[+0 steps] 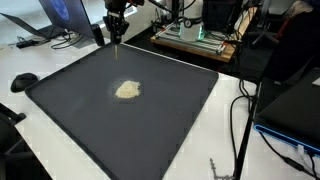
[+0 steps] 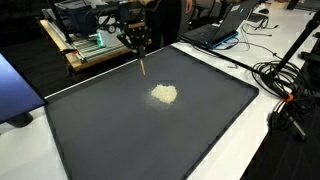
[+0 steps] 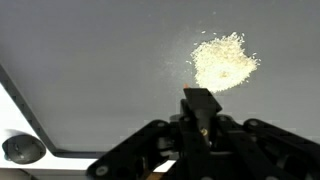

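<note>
Gripper (image 3: pixel 200 128) clenched on a thin brownish stick-like tool (image 2: pixel 143 64), tip hanging near one edge of the dark grey flat mat (image 1: pixel 180 110). Pale yellow granular pile (image 3: pixel 225 60) lies mid-mat, well apart. Judged: approach stage. Contact calls for lowering the tip and travelling toward the pile.

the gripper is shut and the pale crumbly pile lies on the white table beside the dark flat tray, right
No: the pale crumbly pile lies on the dark flat tray, near its middle, as both exterior views show. The gripper is shut.
</note>
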